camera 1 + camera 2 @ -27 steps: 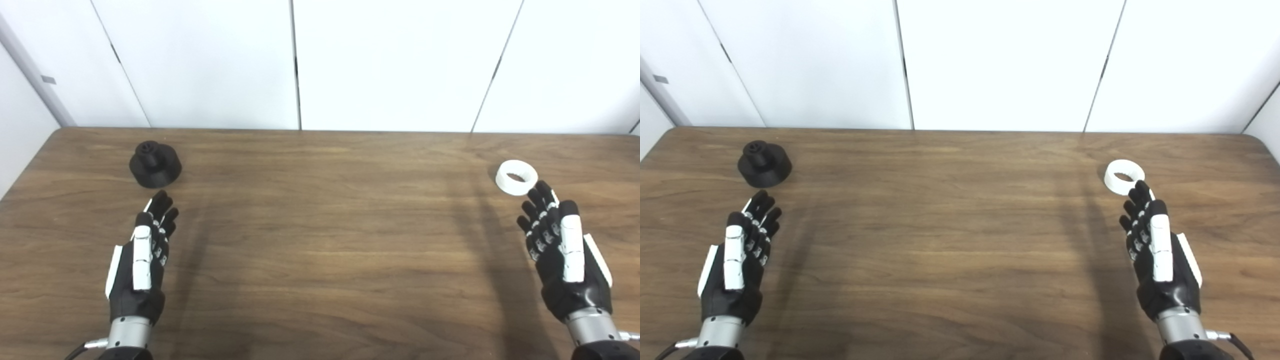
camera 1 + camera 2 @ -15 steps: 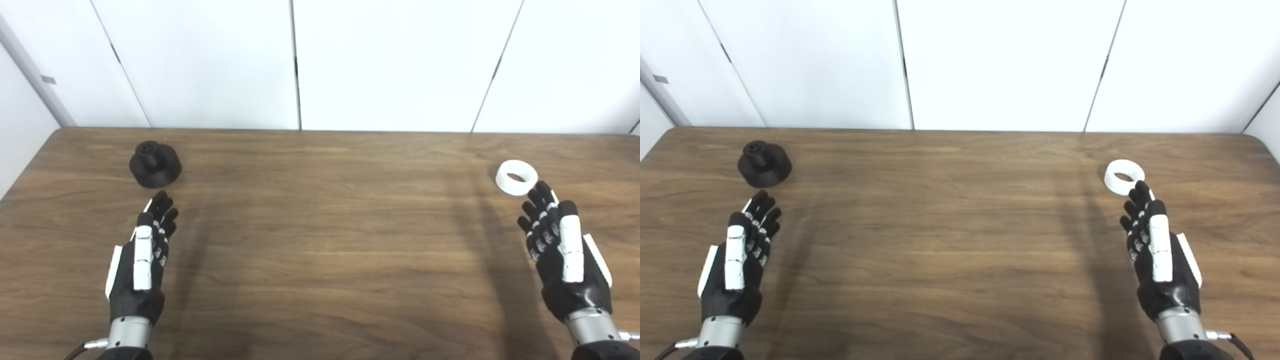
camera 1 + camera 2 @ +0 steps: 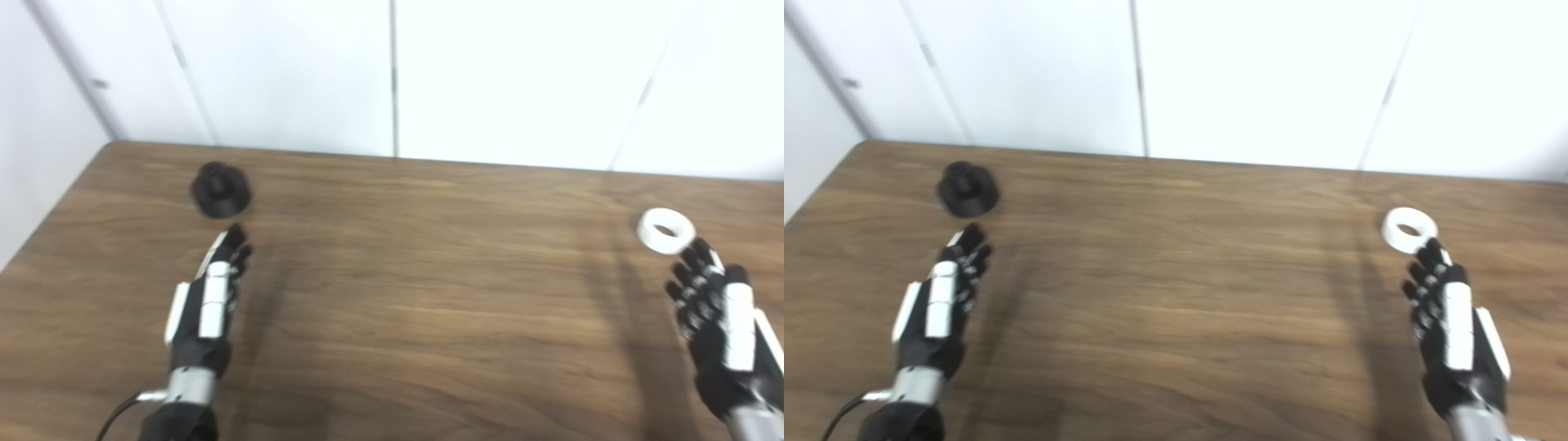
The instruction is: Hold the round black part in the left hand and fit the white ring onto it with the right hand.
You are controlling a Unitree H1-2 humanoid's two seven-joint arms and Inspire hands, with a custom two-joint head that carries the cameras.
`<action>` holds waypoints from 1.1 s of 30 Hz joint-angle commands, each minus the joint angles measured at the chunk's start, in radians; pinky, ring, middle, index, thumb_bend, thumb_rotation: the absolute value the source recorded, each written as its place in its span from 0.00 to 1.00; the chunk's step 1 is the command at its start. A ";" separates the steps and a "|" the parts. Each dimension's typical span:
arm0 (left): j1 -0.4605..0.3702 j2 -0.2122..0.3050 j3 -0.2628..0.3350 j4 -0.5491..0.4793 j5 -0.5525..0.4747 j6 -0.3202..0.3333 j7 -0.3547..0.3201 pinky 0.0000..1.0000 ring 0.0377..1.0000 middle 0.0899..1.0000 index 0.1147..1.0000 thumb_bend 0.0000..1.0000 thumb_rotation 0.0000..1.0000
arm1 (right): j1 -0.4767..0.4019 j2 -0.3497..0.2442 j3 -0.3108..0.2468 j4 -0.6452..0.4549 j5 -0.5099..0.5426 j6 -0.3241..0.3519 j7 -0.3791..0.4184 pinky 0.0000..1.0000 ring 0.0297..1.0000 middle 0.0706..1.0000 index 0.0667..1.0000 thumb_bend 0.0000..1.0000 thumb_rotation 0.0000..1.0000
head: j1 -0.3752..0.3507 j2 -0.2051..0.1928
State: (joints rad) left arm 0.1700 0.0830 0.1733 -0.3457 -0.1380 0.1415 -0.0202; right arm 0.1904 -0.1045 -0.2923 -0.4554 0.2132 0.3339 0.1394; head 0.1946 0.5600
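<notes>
Both hands sit low in the frame with fingers stretched out and apart, holding nothing: the left hand [image 3: 205,309] at lower left, the right hand [image 3: 1451,327] at lower right. Against the earlier pictures the whole scene has slid rightward and tilted, and everything is now blurred, so the camera has moved; the hands keep the same places relative to the parts. The left eye view cuts the right hand's wrist off at the lower right corner, while the right eye view shows it whole down to the metal cuff. Farther up the wooden table [image 3: 1176,294], the white ring [image 3: 1409,229] lies flat just beyond the right fingertips; whether they touch it cannot be told. At upper left the round black part [image 3: 220,190] rests near the left fingertips but apart from them, its details smeared. White wall panels [image 3: 502,79] close the far edge.
</notes>
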 commanded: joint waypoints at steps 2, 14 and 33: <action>0.042 -0.032 -0.015 -0.004 0.008 -0.048 0.010 0.98 0.94 0.94 0.93 0.55 0.88 | 0.098 -0.031 0.000 0.000 0.009 -0.065 0.019 1.00 1.00 1.00 1.00 0.57 1.00 | 0.017 -0.008; 0.040 -0.044 -0.055 0.027 0.040 -0.082 0.035 0.97 0.94 0.94 0.92 0.53 0.88 | 0.097 -0.027 -0.011 0.012 -0.012 -0.090 0.019 1.00 1.00 0.99 1.00 0.57 1.00 | 0.070 -0.042; 0.025 -0.035 -0.076 0.073 0.140 -0.138 0.087 0.98 0.95 0.94 0.94 0.52 0.68 | 0.081 -0.040 -0.017 0.076 -0.010 -0.127 0.033 0.97 0.96 0.95 0.95 0.59 1.00 | 0.053 -0.035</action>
State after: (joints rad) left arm 0.1694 0.0657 0.0949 -0.2602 -0.0285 0.0569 0.0459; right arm 0.1910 -0.1141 -0.3192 -0.3652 0.2046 0.2573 0.1608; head 0.2470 0.5246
